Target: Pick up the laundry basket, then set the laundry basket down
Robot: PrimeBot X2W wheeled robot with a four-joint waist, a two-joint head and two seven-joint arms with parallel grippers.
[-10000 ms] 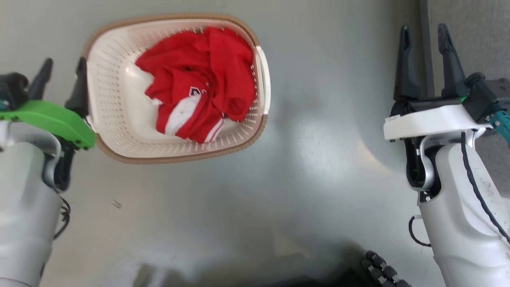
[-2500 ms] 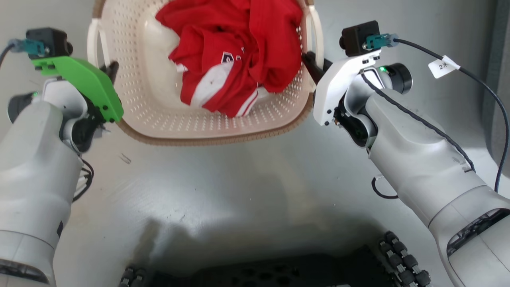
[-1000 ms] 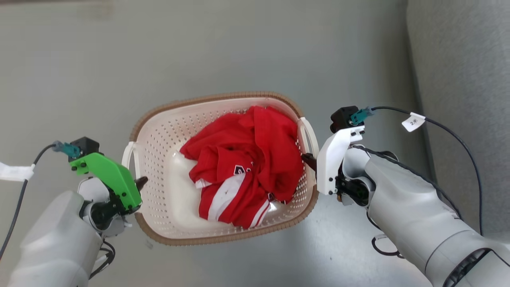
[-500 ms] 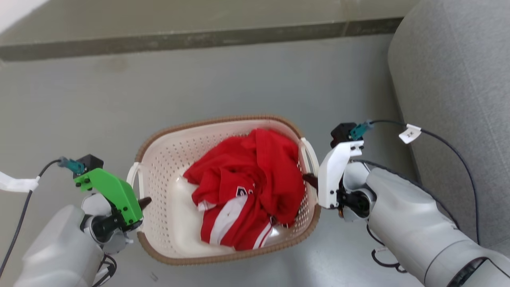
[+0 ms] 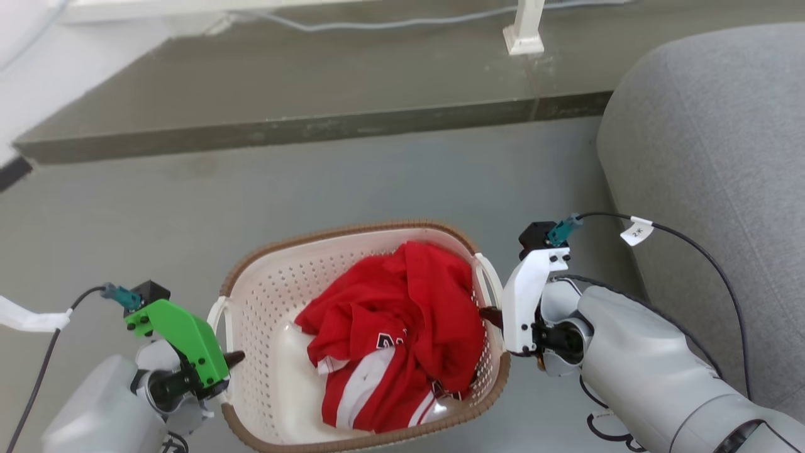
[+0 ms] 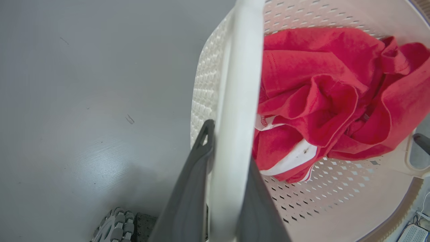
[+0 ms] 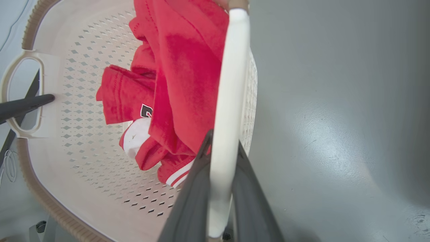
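The laundry basket [image 5: 264, 296], cream-white and perforated with a brown woven rim, hangs between my two grippers above the grey floor. A crumpled red garment with white stripes [image 5: 402, 314] lies in it. My left gripper [image 5: 231, 360] is shut on the basket's left loop handle [image 6: 235, 101], which runs between its dark fingers [image 6: 188, 188] in the left wrist view. My right gripper [image 5: 487, 313] is shut on the right loop handle [image 7: 231, 67]; in the right wrist view its fingers [image 7: 191, 198] clamp that white bar. The left gripper [image 7: 43, 98] also pokes through the far handle there.
A grey upholstered sofa [image 5: 704, 157] rises close on the right, beside my right arm. A low dark step [image 5: 283, 94] crosses the back, with a white post [image 5: 525, 28] and a cable on it. One of my base's wheels [image 6: 116, 222] shows at the lower left of the left wrist view.
The camera has swung up, bringing the step and sofa into view. Ten seconds ago my right gripper stood open far from the basket; both grippers now hold its handles, the grip unchanged over the last second.
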